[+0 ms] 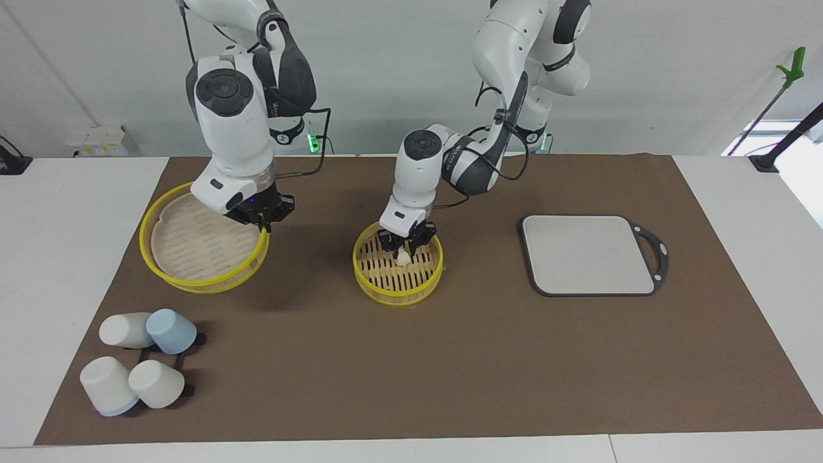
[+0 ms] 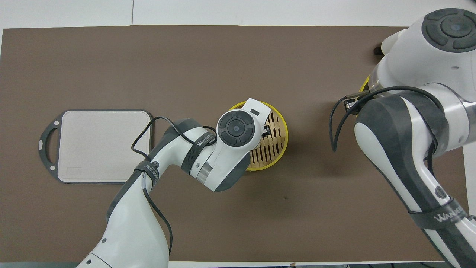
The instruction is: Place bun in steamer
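The steamer basket (image 1: 397, 297), yellow-rimmed with a slatted floor, sits at the middle of the brown mat; its rim also shows in the overhead view (image 2: 283, 143). My left gripper (image 1: 405, 247) reaches down into it and is opening around the small cream-white bun (image 1: 404, 257), which sits low at the slats. The bun is hidden under the left hand in the overhead view. My right gripper (image 1: 262, 222) is shut on the rim of a wider yellow-rimmed steamer lid (image 1: 193, 247) and holds it tilted above the mat toward the right arm's end.
A grey board with a dark handle (image 1: 588, 254) lies toward the left arm's end of the mat, also in the overhead view (image 2: 102, 145). Several white and pale-blue cups (image 1: 138, 370) lie tipped over on a rack, farther from the robots than the lid.
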You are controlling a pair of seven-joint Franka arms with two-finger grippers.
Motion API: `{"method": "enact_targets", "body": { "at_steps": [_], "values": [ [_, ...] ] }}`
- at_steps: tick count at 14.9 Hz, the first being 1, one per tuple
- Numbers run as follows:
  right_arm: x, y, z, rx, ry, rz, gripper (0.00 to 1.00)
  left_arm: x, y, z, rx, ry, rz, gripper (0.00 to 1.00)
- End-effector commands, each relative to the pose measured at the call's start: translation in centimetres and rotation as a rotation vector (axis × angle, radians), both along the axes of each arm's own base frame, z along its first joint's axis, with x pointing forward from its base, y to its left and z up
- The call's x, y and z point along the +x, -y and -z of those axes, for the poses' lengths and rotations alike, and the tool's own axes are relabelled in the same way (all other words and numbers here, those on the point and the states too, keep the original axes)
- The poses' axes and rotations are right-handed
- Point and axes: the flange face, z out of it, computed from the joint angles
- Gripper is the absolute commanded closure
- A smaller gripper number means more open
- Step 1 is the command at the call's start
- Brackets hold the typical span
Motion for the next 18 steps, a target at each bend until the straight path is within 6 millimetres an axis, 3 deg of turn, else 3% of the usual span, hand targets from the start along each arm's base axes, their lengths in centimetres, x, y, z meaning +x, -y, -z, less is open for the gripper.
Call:
{"method": "enact_targets", "body": {
  "at_steps": [1, 4, 6, 8, 9, 12, 14, 16, 18],
  "values": [
    [-0.7, 0.4, -0.5, 0.018, 0.021, 0.007, 1.0, -0.5, -0.6, -0.4, 0.021, 0.01, -0.003, 0.0],
    [-0.7, -1.4, -1.0, 0.081, 0.037, 0.047, 1.0, -0.2, -1.8, -2.3, 0.029, 0.002, -0.012, 0.0],
    [-0.3, -2.9, -1.3, 0.158, 0.08, 0.108, 1.0, 0.9, -5.2, -6.6, 0.045, -0.016, -0.05, 0.0],
    [-0.7, -6.6, -1.4, 0.191, 0.111, 0.13, 1.0, 2.3, -10.4, -12.0, 0.057, -0.029, -0.081, 0.0],
    [-1.0, -8.6, -1.5, 0.202, 0.13, 0.137, 1.0, 3.3, -14.0, -14.5, 0.062, -0.031, -0.083, 0.0],
    [-3.0, -18.1, -0.4, 0.227, 0.143, 0.191, 1.0, 5.0, -24.8, -20.4, 0.07, -0.026, -0.07, 0.0],
    [-3.9, -24.4, 1.8, 0.232, 0.182, 0.265, 1.0, 5.6, -32.2, -22.4, 0.082, -0.036, -0.018, 0.0],
    [-3.9, -27.0, 3.1, 0.24, 0.212, 0.288, 1.0, 6.1, -38.3, -23.3, 0.088, -0.048, 0.05, 0.0],
    [-5.0, -29.8, 5.4, 0.225, 0.201, 0.263, 1.0, 6.0, -42.6, -23.8, 0.092, -0.055, 0.12, 0.0]
  ]
}}
